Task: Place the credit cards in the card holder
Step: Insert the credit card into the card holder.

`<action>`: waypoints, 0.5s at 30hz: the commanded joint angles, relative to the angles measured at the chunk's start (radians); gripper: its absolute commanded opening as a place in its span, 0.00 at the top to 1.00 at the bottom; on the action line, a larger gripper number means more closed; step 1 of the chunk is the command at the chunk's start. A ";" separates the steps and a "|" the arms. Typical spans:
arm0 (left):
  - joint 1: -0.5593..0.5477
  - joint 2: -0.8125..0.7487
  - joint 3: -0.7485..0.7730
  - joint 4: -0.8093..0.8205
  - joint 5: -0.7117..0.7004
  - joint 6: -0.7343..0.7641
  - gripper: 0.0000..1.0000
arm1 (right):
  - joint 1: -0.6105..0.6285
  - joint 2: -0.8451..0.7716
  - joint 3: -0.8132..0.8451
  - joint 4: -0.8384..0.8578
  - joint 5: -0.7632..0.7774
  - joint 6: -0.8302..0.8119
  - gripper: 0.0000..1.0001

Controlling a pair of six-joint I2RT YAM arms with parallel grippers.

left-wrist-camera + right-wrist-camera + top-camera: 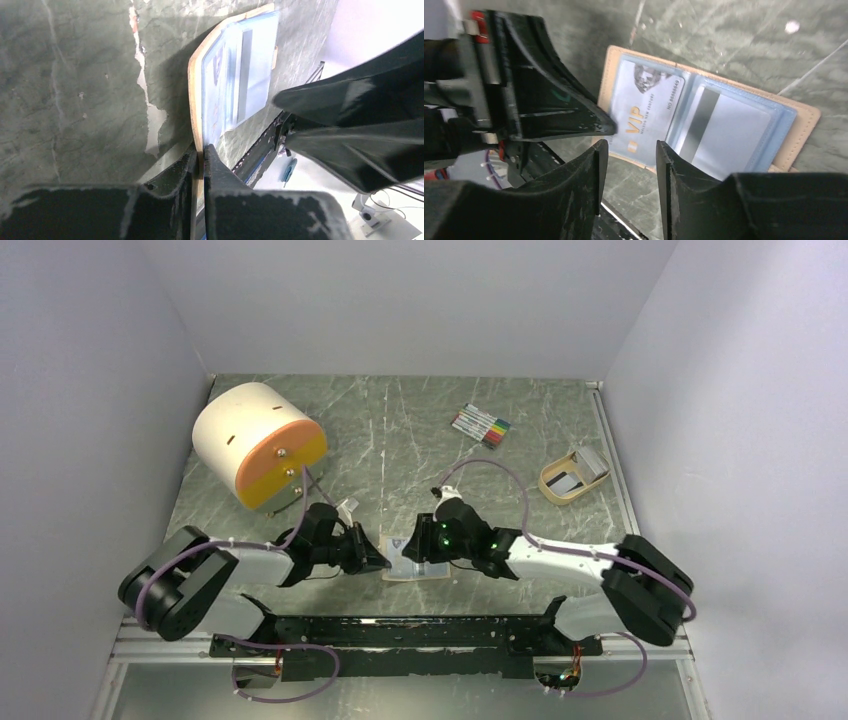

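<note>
Right end effector (630, 147) gapes over "VIP" card (644, 107); left end effector (200, 152) pinches card holder (806, 116).

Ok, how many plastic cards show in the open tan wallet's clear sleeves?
2 in the tan wallet: a pale VIP-printed card in one sleeve, a dark-striped card in the next. Others may hide behind.

Left gripper (380, 562) points toward 3 o'clock, jaws pinched together. Right gripper (415, 543) faces 9 o'clock, jaws parted.
</note>
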 commanded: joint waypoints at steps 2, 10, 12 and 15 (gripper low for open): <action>-0.009 -0.095 0.091 -0.306 -0.065 0.088 0.91 | 0.003 -0.131 0.030 -0.109 0.186 -0.038 0.53; -0.009 -0.201 0.141 -0.595 -0.154 0.146 0.91 | -0.025 -0.091 0.059 -0.195 0.256 -0.089 0.62; -0.009 -0.216 0.169 -0.665 -0.184 0.158 0.91 | -0.024 -0.064 0.076 -0.238 0.275 -0.046 0.63; -0.008 -0.235 0.187 -0.711 -0.199 0.157 0.91 | -0.023 -0.021 0.068 -0.252 0.263 0.059 0.63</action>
